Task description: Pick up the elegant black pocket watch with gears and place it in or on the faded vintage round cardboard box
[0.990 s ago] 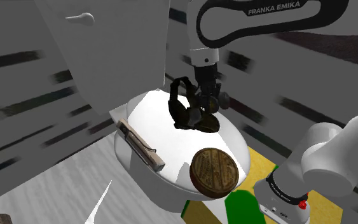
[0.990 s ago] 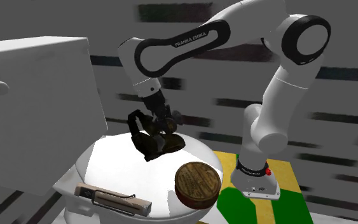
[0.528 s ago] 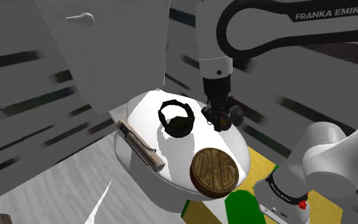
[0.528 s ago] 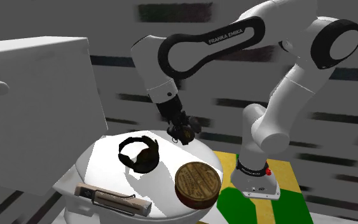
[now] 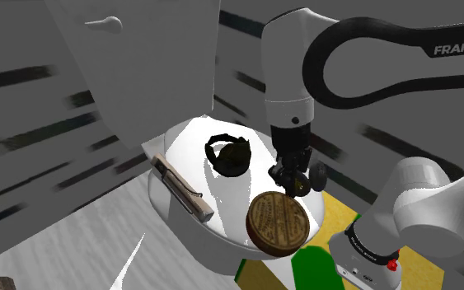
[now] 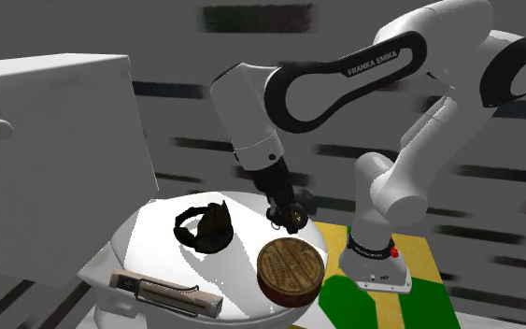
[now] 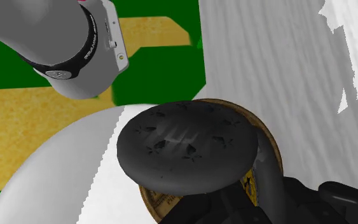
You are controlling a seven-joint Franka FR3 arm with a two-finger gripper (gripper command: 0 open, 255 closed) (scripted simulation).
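Carry step, near its end. The pincer hangs just above the toilet lid. As far as the wrist view lets me judge, it is clenched on the near edge of the watch, a dark disc with small gear-like marks. In the shoulder view the box lies just beside the pincer at 6 o'clock. In the wrist view the watch overlaps the box's top. Next move: shift slightly toward 6 o'clock, lower, release. A black looped thing sits apart at 10 o'clock.
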